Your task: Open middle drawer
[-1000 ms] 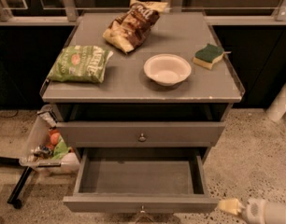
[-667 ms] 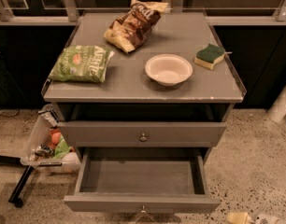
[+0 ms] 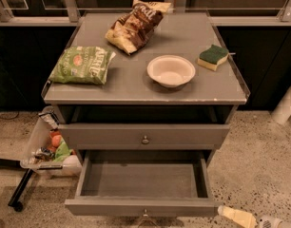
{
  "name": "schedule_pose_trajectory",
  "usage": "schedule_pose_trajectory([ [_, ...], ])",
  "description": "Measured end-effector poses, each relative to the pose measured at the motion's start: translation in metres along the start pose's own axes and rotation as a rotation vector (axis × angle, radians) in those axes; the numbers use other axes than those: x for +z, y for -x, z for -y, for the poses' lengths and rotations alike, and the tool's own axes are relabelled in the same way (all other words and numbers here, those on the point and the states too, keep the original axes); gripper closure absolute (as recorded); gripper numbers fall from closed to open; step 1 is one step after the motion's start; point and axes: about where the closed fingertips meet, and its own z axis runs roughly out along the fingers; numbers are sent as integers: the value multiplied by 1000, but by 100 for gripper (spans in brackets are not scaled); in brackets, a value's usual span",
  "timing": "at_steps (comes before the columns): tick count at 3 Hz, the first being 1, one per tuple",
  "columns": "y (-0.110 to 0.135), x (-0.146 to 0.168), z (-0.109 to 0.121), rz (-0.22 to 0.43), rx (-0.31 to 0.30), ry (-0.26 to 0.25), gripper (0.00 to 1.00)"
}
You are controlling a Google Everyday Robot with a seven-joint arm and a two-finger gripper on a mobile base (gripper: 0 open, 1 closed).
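Observation:
The grey cabinet has a closed upper drawer [image 3: 145,137] with a small round knob. Below it the middle drawer [image 3: 143,179] stands pulled far out, showing a shallow, empty grey box; its front [image 3: 140,206] with the knob is near the bottom edge of the view. Anything lower is hidden under it. My gripper [image 3: 233,216] shows only as a cream tip and a white part at the bottom right, just right of the open drawer's front corner and apart from the knob.
On the cabinet top [image 3: 136,87] lie a green chip bag [image 3: 82,64], a brown chip bag [image 3: 133,25], a white bowl [image 3: 170,71] and a green-yellow sponge [image 3: 212,56]. A clear bin with items [image 3: 48,146] stands on the floor at the left. A white post [image 3: 286,106] is at the right.
My gripper has moved a little at the bottom right edge of the view. The drawers have not moved.

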Motion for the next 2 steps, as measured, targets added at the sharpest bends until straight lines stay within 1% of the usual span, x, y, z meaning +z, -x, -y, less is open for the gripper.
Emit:
schedule_pose_trajectory([
  [1, -9, 11, -12, -12, -124, -49, 0],
  [2, -9, 11, -12, -12, -124, -49, 0],
])
